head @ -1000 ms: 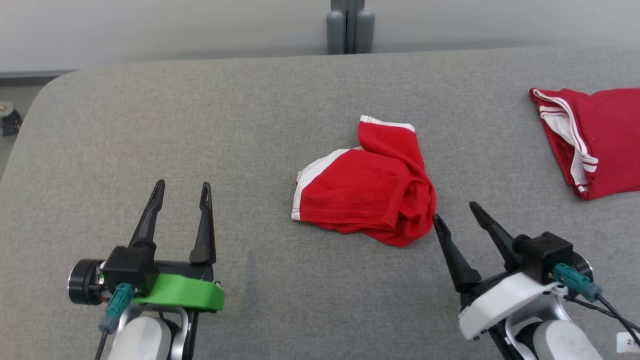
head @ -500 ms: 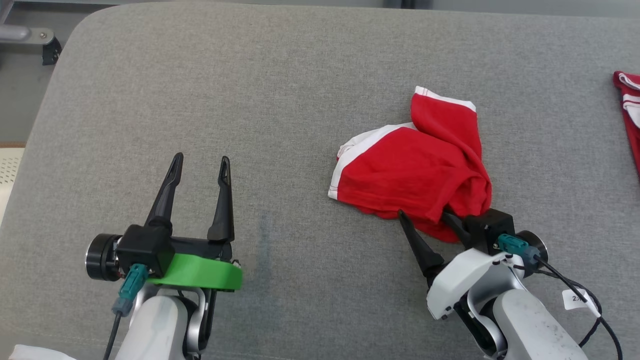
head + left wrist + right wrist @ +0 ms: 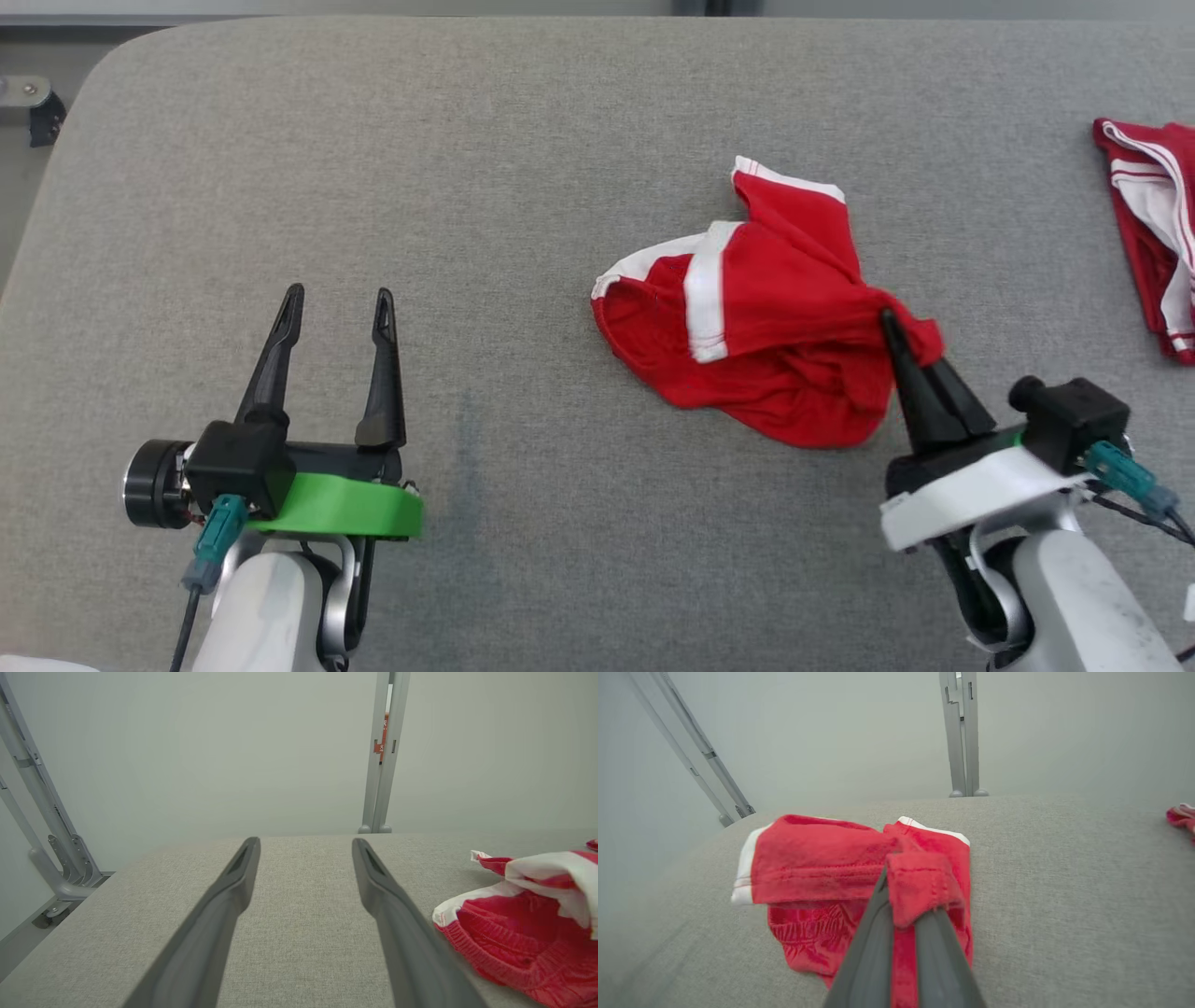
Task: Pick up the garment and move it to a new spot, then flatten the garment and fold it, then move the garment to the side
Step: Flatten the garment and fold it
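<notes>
Between the right claw's (image 3: pixel 887 322) clamped tips: a fold of the red garment (image 3: pixel 766 345), rest on the tabletop (image 3: pixel 467 187) just left. Left claw (image 3: pixel 338 299) spread wide, well apart. Sticker (image 3: pixel 380 744) on the post (image 3: pixel 376 793): unreadable.

The table (image 3: pixel 523 140) is covered in grey woven cloth, matt and slightly rough. The garment (image 3: pixel 775 327) is made of soft red cloth, trimmed in white, with a gathered band. Matt dark plastic is seen on the left gripper (image 3: pixel 338 297), and smooth grey metal on the post (image 3: pixel 383 765).
</notes>
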You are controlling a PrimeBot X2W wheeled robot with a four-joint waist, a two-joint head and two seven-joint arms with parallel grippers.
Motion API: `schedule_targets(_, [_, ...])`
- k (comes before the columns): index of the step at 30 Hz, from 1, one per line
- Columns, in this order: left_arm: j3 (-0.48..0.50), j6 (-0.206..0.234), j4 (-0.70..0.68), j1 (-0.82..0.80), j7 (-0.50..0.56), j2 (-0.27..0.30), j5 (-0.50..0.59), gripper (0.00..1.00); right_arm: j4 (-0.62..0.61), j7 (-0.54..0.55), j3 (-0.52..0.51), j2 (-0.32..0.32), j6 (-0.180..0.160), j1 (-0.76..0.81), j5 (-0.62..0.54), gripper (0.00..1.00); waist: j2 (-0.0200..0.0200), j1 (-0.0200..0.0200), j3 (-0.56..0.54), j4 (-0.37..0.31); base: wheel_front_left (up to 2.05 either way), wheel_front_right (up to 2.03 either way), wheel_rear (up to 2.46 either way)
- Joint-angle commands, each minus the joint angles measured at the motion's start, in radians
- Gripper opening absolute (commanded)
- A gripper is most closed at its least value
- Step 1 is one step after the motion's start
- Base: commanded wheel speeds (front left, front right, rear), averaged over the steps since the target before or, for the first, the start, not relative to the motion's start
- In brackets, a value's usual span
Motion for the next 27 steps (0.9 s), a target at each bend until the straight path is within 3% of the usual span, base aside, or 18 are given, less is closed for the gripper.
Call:
schedule_targets(1, [0.006,-0.003,-0.005,0.007,0.0,0.005,0.005,1.0,-0.011,0.0,-0.043,-0.003,-0.002,0.025,0.006,0.0,0.0,0.0,-0.004,-0.034,0.0,0.0,0.0])
schedule_targets(7, [0.016,-0.01,-0.005,-0.004,0.0,0.012,0.02,1.0,0.031,0.038,-0.226,0.016,-0.001,0.104,0.039,0.0,0.0,0.0,0.006,-0.081,0.0,0.0,0.0])
schedule_targets(11, [0.02,-0.015,-0.005,-0.009,0.0,0.015,0.025,1.0,0.102,0.055,-0.271,0.037,-0.001,0.13,0.071,0.0,0.0,0.0,0.013,-0.101,0.0,0.0,0.0])
schedule_targets(12, [0.02,-0.015,-0.004,-0.009,0.0,0.015,0.027,1.0,0.122,0.06,-0.265,0.04,-0.001,0.134,0.082,0.36,0.0,0.0,0.013,-0.105,0.0,0.0,0.0])
schedule_targets(13, [0.021,-0.016,-0.003,-0.008,0.0,0.015,0.027,1.0,0.131,0.052,-0.261,0.044,-0.001,0.132,0.092,1.0,0.0,0.0,0.013,-0.108,0.0,0.0,0.0])
schedule_targets(20, [0.03,-0.011,0.001,0.008,0.0,0.013,0.028,1.0,0.068,-0.065,-0.224,0.027,-0.001,0.099,0.04,1.0,0.0,0.0,0.009,-0.119,0.0,0.0,0.0])
schedule_targets(27, [0.047,0.0,0.006,0.035,0.0,0.009,0.017,1.0,-0.073,-0.077,-0.195,-0.006,-0.001,0.109,-0.072,1.0,0.0,0.0,-0.021,-0.113,0.0,0.0,0.0])
